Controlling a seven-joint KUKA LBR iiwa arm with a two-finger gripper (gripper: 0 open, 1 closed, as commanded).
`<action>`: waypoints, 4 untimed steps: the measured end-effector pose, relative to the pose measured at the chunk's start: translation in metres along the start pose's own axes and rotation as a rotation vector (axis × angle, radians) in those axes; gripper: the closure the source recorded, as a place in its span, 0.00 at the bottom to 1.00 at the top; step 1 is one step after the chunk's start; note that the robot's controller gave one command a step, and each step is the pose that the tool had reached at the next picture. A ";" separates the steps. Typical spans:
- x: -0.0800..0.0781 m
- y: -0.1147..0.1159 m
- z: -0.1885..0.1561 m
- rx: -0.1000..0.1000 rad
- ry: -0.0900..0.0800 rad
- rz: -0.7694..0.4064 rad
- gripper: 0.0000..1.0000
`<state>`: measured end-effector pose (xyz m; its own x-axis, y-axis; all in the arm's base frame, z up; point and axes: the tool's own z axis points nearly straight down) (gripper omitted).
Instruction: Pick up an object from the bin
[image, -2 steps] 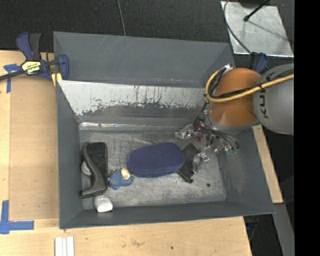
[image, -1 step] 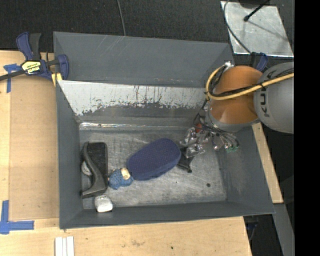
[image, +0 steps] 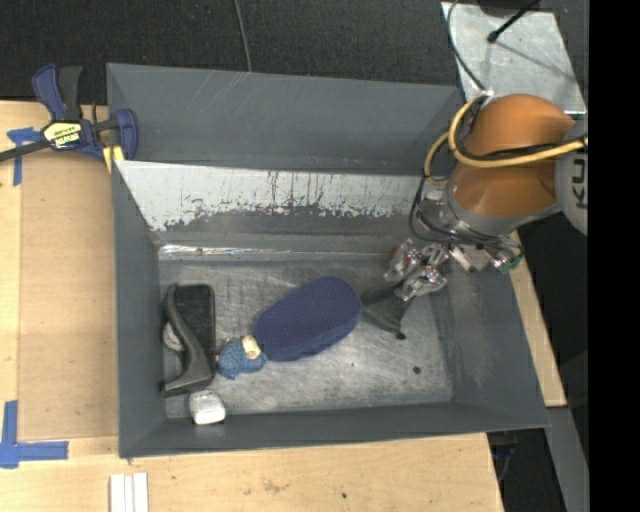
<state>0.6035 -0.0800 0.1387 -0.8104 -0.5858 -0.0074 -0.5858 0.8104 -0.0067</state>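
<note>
Hanging low by the bin's (image: 300, 130) right wall, just beside the blue oval pad (image: 305, 318) at the floor's middle, the gripper (image: 388, 316) is best centred over the pad's near end before closing; the jaws' state cannot be told.

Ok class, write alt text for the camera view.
The robot's gripper hangs in the grey metal bin, right of a dark blue oval pad. Further left lie a black block, a small blue lump and a white lump.
</note>
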 end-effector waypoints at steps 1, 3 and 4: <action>-0.001 -0.003 -0.098 0.002 -0.003 -0.027 1.00; -0.011 0.066 0.024 -0.013 0.009 -0.042 0.00; -0.087 0.105 0.065 -0.002 0.002 -0.215 0.00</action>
<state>0.6133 0.0565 0.0734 -0.6670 -0.7451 -0.0036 -0.7450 0.6670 -0.0054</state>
